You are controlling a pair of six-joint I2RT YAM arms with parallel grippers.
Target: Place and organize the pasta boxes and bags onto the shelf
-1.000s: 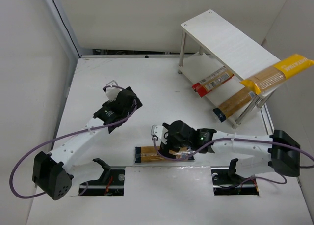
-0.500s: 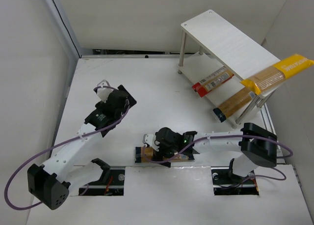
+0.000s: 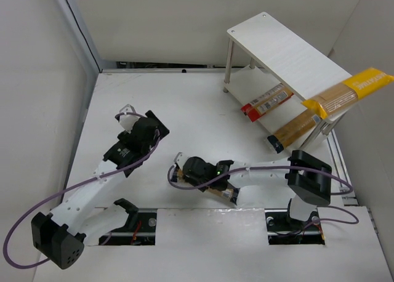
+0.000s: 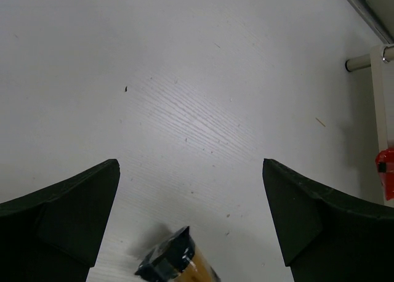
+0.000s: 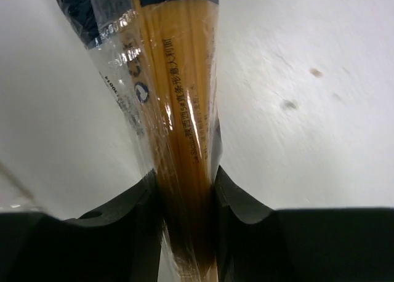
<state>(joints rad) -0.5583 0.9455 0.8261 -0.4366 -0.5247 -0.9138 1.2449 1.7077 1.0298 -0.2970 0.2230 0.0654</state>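
Observation:
My right gripper [image 3: 196,170] [image 5: 184,183] is shut on a clear pasta bag [image 3: 226,194] [image 5: 178,91] of golden spaghetti with a dark navy end, and both pads press its sides. The bag lies slanted on the table in front of the arm bases. My left gripper [image 3: 144,125] [image 4: 191,165] hangs open over the table to the bag's left, with the bag's navy end [image 4: 166,263] below it between its fingers, untouched. The shelf [image 3: 289,51] stands at the far right. A yellow pack [image 3: 348,91] lies across its top board. A red-ended pack [image 3: 266,102] and a navy-ended pack [image 3: 294,132] lie on the lower board.
The yellow pack overhangs the shelf's right end toward the side wall. A white shelf leg [image 4: 363,61] and the red pack end [image 4: 386,171] show at the right edge of the left wrist view. Walls close off the left and the back of the table.
My right gripper went from open to shut on the navy-ended bag while shifting left, and the bag swung from level to slanted. The left arm drew slightly nearer and to the left.

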